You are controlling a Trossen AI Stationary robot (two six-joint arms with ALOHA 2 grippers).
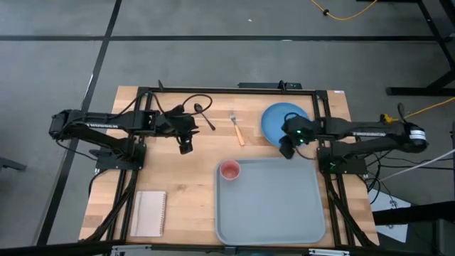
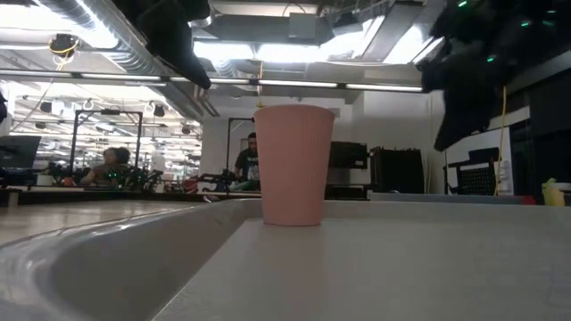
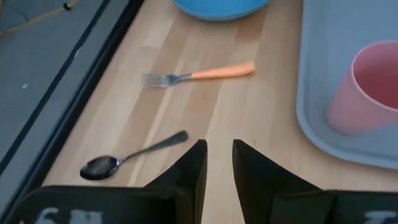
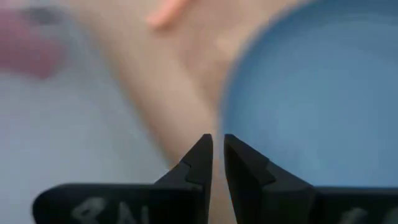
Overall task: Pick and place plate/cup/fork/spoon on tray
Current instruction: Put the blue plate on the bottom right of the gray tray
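1. Standing upright inside the tray (image 1: 274, 213), in its corner at about 10 o'clock from the tray's middle: the cup (image 1: 229, 170), pink-red, its open mouth up.
2. Lying flat on the bare wooden table (image 1: 178, 185), beyond the tray's far rim at about 1 o'clock from the tray's middle: the plate (image 1: 279, 119), light blue, partly covered by the right arm.
3. Resting on the wood at 9 o'clock from the plate and 12 o'clock from the cup: the fork (image 1: 237, 128), tines pointing away from the tray, orange handle toward it.
4. Lying at 9 o'clock from the fork, near the table's far edge: the spoon (image 1: 205, 116), dark, bowl at the far end, handle slanting toward the fork.
5. Hovering over the plate's near edge, just beyond the tray's far rim: the right gripper (image 1: 286, 149), fingers drawn nearly together with only a thin slit between them, gripping nothing.
6. Hanging above bare wood at about 7 o'clock from the spoon, well apart from the tray: the left gripper (image 1: 185, 146), fingers (image 3: 189, 171) close together with a narrow gap, holding nothing.
7. Sitting on the table at 9 o'clock from the tray's near half: a small white notepad (image 1: 149, 212).
8. Showing in the low view, far beyond the cup: people in the room behind the table.
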